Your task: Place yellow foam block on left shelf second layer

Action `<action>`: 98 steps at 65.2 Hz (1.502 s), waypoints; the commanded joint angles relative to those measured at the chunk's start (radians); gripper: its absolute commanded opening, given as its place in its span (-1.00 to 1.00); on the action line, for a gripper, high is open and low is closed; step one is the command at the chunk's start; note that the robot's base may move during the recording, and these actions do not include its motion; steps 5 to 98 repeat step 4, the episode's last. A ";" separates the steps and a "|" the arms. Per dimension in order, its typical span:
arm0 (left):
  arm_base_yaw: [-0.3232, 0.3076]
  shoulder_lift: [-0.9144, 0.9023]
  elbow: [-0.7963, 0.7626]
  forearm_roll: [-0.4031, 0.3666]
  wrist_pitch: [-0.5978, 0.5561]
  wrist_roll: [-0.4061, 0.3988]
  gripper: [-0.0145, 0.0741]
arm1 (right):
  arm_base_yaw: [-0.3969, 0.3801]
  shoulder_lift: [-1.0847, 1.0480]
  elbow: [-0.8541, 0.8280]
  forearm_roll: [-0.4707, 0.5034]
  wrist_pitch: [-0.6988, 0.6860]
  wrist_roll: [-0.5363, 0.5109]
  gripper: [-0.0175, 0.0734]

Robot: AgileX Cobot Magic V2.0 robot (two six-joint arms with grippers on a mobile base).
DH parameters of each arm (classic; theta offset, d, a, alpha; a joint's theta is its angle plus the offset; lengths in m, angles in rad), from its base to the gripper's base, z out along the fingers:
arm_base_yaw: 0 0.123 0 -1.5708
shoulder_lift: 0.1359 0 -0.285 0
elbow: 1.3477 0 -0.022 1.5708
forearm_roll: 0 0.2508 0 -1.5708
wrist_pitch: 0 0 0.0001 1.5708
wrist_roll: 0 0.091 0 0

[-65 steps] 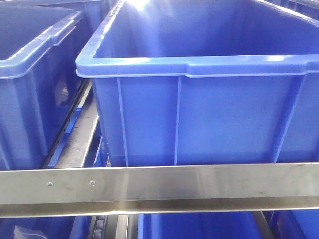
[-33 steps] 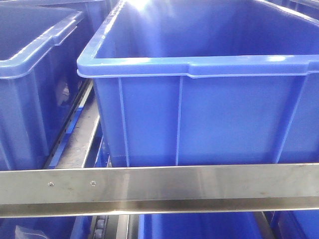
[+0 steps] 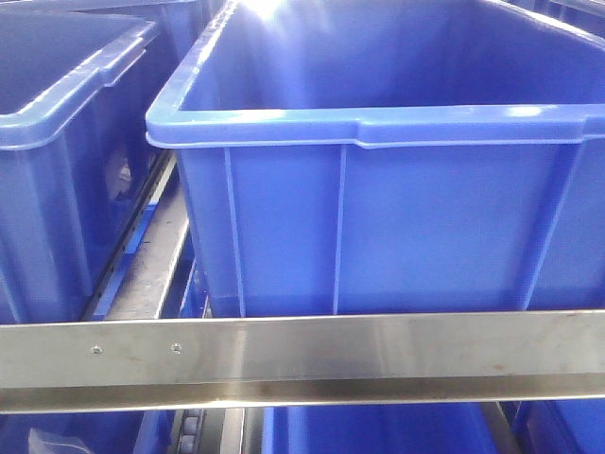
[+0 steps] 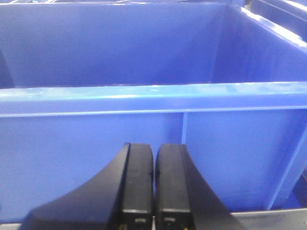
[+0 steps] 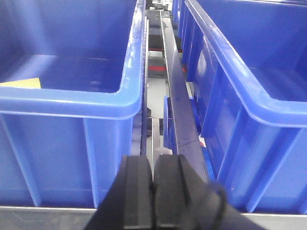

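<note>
The yellow foam block does not show as a cube in any view. A flat pale yellow patch (image 5: 20, 83) lies low inside the left blue bin (image 5: 72, 103) in the right wrist view; I cannot tell what it is. My left gripper (image 4: 153, 149) is shut and empty, close in front of the near wall of a blue bin (image 4: 153, 96). My right gripper (image 5: 153, 162) is shut and empty, pointing at the gap between two blue bins. Neither gripper shows in the front view.
A large blue bin (image 3: 378, 128) fills the front view, with another blue bin (image 3: 57, 123) to its left. A steel shelf rail (image 3: 302, 355) crosses in front of them. A metal roller rail (image 5: 175, 96) runs between the bins, with a blue bin (image 5: 249, 105) to its right.
In the front view the bins have shifted a few pixels to the right since a second ago. Nothing else has visibly changed.
</note>
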 commanded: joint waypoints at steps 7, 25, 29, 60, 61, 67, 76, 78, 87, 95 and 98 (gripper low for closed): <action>-0.007 -0.014 0.026 -0.003 -0.086 -0.004 -0.36 | -0.006 -0.020 -0.022 -0.009 -0.078 -0.005 -0.49; -0.007 -0.014 0.026 -0.003 -0.086 -0.004 -0.36 | -0.006 -0.020 -0.022 -0.009 -0.078 -0.005 -0.49; -0.007 -0.014 0.026 -0.003 -0.086 -0.004 -0.36 | -0.006 -0.020 -0.022 -0.009 -0.078 -0.005 -0.49; -0.007 -0.014 0.026 -0.003 -0.086 -0.004 -0.36 | -0.006 -0.020 -0.022 -0.009 -0.078 -0.005 -0.49; -0.007 -0.014 0.026 -0.003 -0.086 -0.004 -0.36 | -0.006 -0.020 -0.022 -0.009 -0.078 -0.005 -0.49; -0.007 -0.014 0.026 -0.003 -0.086 -0.004 -0.36 | -0.006 -0.020 -0.022 -0.009 -0.078 -0.005 -0.49; -0.007 -0.014 0.026 -0.003 -0.086 -0.004 -0.36 | -0.006 -0.020 -0.022 -0.009 -0.078 -0.005 -0.49; -0.007 -0.014 0.026 -0.003 -0.086 -0.004 -0.36 | -0.006 -0.020 -0.022 -0.009 -0.078 -0.005 -0.49; -0.007 -0.014 0.026 -0.003 -0.086 -0.004 -0.36 | -0.006 -0.020 -0.022 -0.009 -0.078 -0.005 -0.49; -0.007 -0.014 0.026 -0.003 -0.086 -0.004 -0.36 | -0.006 -0.020 -0.022 -0.009 -0.078 -0.005 -0.49; -0.007 -0.014 0.026 -0.003 -0.086 -0.004 -0.36 | -0.006 -0.020 -0.022 -0.009 -0.078 -0.005 -0.49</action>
